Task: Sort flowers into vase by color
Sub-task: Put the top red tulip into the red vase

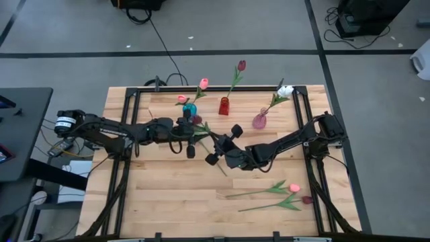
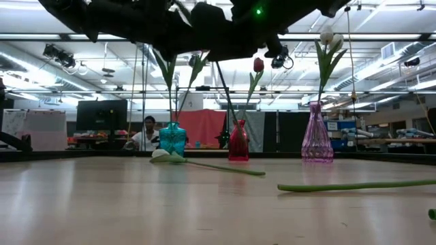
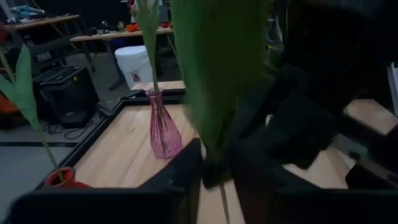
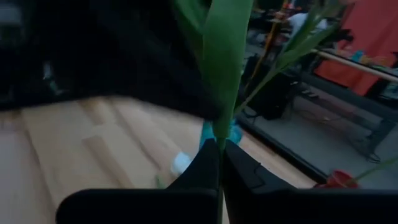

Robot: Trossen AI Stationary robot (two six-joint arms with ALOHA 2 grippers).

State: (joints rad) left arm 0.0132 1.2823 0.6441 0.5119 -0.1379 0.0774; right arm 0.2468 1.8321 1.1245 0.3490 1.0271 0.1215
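A dark red-headed flower (image 1: 195, 120) hangs over the table's middle between my two grippers. My right gripper (image 4: 219, 158) is shut on its stem. My left gripper (image 3: 216, 180) stands open, one finger on either side of the same stem (image 3: 216, 146); whether they touch it I cannot tell. At the far side stand a teal vase (image 1: 189, 109) with pink flowers, a red vase (image 1: 224, 106) with a dark red flower and a pink vase (image 1: 259, 121) with a white flower. A white-headed flower (image 2: 163, 156) lies flat on the table under the arms. My right gripper pinches the flower's stem (image 4: 219, 135) between its two fingertips, just below a broad green leaf. The fingers come nearly level from the table's right side and lie across the stem. The flower is lifted clear of the table, its leaf rising above the fingers.
Two more flowers (image 1: 269, 191) lie on the near right of the table, one with a pink head (image 1: 294, 187), one with a dark red head (image 1: 307, 199). A black frame (image 1: 134, 94) borders the table. A person (image 2: 146, 133) sits in the room behind.
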